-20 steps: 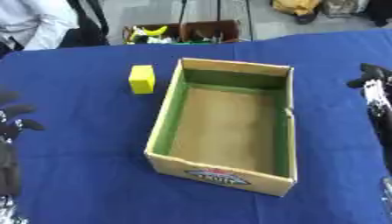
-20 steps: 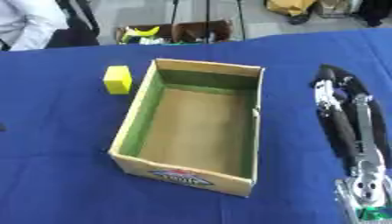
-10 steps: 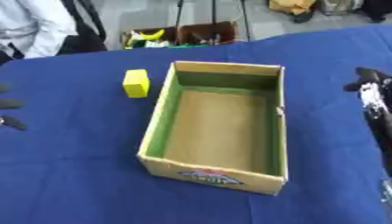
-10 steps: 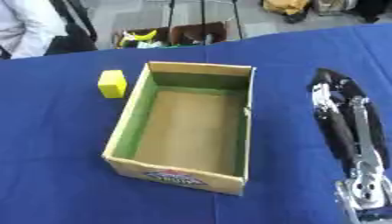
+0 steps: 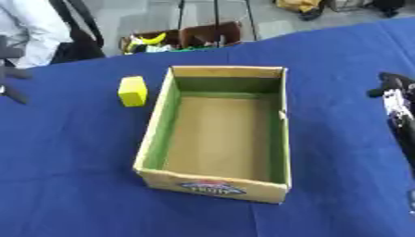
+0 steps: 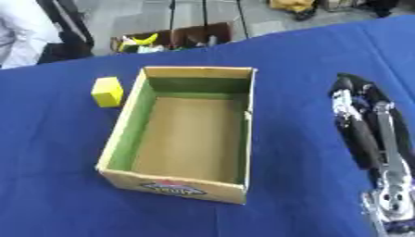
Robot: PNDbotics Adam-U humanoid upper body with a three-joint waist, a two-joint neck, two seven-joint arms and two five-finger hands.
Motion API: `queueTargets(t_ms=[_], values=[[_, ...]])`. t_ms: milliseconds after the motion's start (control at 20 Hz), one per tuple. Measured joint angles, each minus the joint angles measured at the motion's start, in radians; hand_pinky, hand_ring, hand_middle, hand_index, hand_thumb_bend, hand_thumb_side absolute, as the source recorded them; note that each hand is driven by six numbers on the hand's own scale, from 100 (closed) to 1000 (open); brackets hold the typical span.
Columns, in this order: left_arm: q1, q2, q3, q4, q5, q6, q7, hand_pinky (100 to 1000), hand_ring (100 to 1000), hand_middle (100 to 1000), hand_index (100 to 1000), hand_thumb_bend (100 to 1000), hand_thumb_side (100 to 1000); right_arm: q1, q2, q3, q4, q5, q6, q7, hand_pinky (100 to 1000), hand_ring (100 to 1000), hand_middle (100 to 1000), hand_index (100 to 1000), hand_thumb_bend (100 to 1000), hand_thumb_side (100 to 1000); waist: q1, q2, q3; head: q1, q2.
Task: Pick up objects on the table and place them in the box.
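1. Cardboard is forming an open box (image 5: 212, 139) that is sitting in the middle of a table covered with a blue cloth (image 5: 81, 176); its inner walls are showing green, its floor is plain brown, and nothing is lying inside it.
2. A printed label (image 6: 171, 187) is showing on the box's short outer wall at six o'clock.
3. A yellow block (image 5: 133, 91) is standing on the cloth at about ten o'clock from the box's centre, just beside the long left wall and apart from it, with a strip of blue showing between them.
4. The right hand (image 6: 361, 122) is lying over the cloth at three o'clock from the box, well apart from it, with its dark fingers bent, their tips pointing towards the box and holding nothing; it is released.
5. The right forearm (image 6: 391, 199), silver and black, is running from that hand down towards the five o'clock corner of the right eye view.
6. The left hand (image 5: 9, 76) is showing only as a few dark finger shapes at the nine o'clock edge of the left eye view, well apart from the block; whether it is released or clenched I cannot tell.
7. Beyond the far table edge at twelve o'clock, brown bins (image 5: 188, 37) on the floor are holding yellow and green things too small to make out.
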Motion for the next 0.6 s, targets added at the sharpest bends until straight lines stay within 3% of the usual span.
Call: queueTargets(t_ms=[250, 600], values=[[-0.068, 0.104, -0.058, 0.104, -0.067, 0.026, -0.067, 564, 758, 849, 970, 282, 975, 0.0, -0.009, 0.001, 0.006, 0.0, 0.0, 0.006, 888, 1000, 613, 841, 100, 836, 0.005, 0.0, -0.018, 0.048, 0.032], [-0.18, 0.267, -0.087, 0.269, -0.169, 0.003, -0.169, 610, 791, 901, 1000, 337, 947, -0.009, -0.015, 0.012, 0.012, -0.004, 0.0, 0.016, 888, 1000, 613, 841, 100, 837, 0.004, 0.007, -0.047, 0.091, 0.026]])
